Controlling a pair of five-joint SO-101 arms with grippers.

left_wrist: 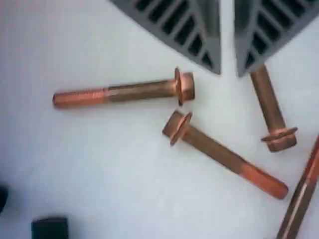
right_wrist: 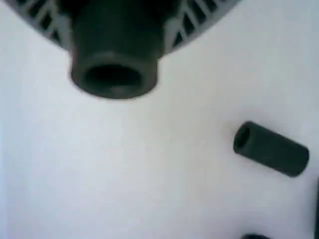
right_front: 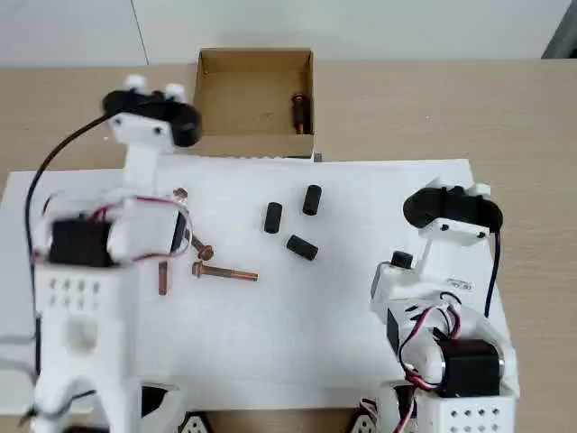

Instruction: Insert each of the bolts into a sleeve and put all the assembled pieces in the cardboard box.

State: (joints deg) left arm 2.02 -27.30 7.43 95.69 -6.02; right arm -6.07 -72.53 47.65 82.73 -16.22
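Note:
Several copper bolts lie on the white sheet at the left. One long bolt (right_front: 225, 271) (left_wrist: 122, 93) lies flat, with a second bolt (left_wrist: 224, 155) beside it. My left gripper (left_wrist: 228, 69) hangs low over a third bolt (left_wrist: 273, 112), its jaws close together with nothing between them. On the right, my right gripper (right_wrist: 117, 30) (right_front: 397, 263) is shut on a black sleeve (right_wrist: 114, 64), whose open end faces the camera. Three loose sleeves (right_front: 312, 199) (right_front: 272, 217) (right_front: 302, 247) lie mid-sheet. The cardboard box (right_front: 255, 135) at the back holds one assembled piece (right_front: 300, 108).
A white sheet (right_front: 343, 343) covers most of the wooden table. A loose sleeve (right_wrist: 271, 149) lies close to my right gripper. Another bolt (right_front: 163, 277) lies beside the left arm's body, and a black cable (right_front: 41, 176) loops at the far left.

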